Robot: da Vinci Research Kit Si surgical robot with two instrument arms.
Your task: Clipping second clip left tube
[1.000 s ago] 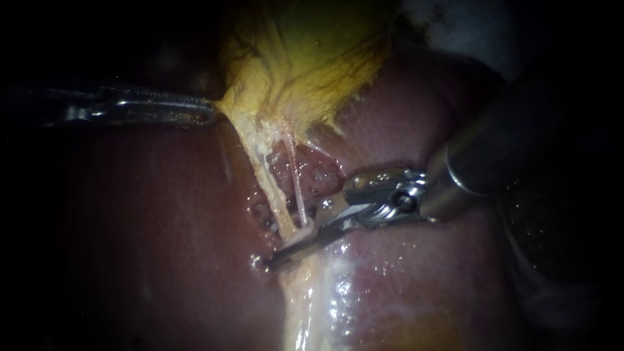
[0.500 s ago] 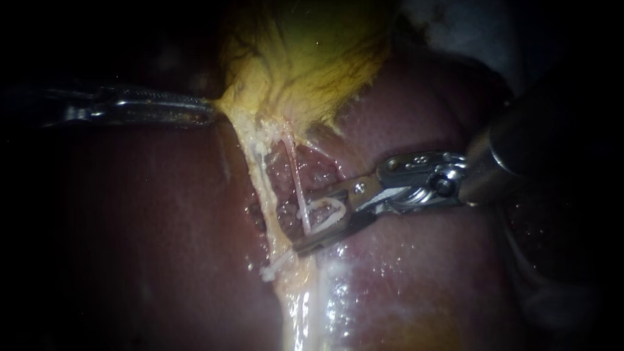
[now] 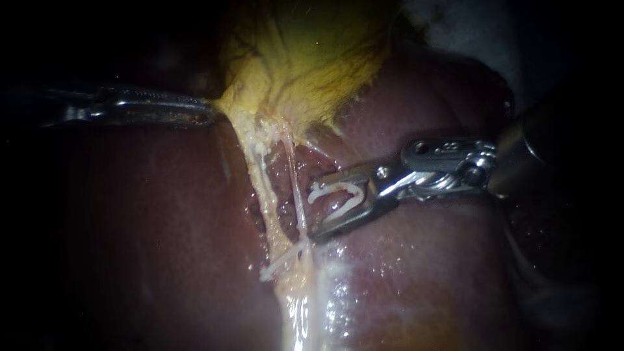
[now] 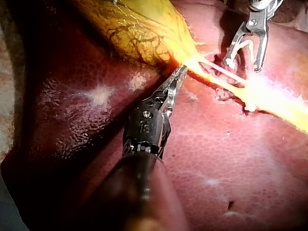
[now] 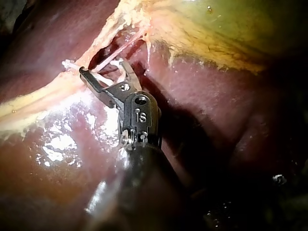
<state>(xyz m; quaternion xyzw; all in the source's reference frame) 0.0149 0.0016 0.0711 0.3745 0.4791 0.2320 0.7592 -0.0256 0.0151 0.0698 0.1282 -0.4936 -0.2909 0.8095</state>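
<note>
The yellow gallbladder (image 3: pixel 305 58) lies on the dark red liver (image 3: pixel 149 227). My left instrument (image 3: pixel 207 114) (image 4: pixel 179 76) is shut on the gallbladder's lower edge and holds it taut. Two pale tubes run down from there: the thicker left tube (image 3: pixel 265 195) and the thin right tube (image 3: pixel 297 195). A white clip (image 3: pixel 279 260) (image 4: pixel 250 107) sits across the left tube's lower end. My right instrument (image 3: pixel 316 208) (image 5: pixel 103 70) (image 4: pixel 244 62) stands just right of the tubes. Its jaws are wide apart, with a bent white clip (image 3: pixel 338 194) held between them.
Glistening pale fatty tissue (image 3: pixel 305 305) runs down from the clipped spot. The right instrument's dark shaft (image 3: pixel 559 143) crosses the liver on the right. Darkness hides the far edges.
The right instrument's jaws were open around the tubes' lower end. They have stayed open and drawn back up and to the right, uncovering the clip on the left tube. The left instrument has not moved.
</note>
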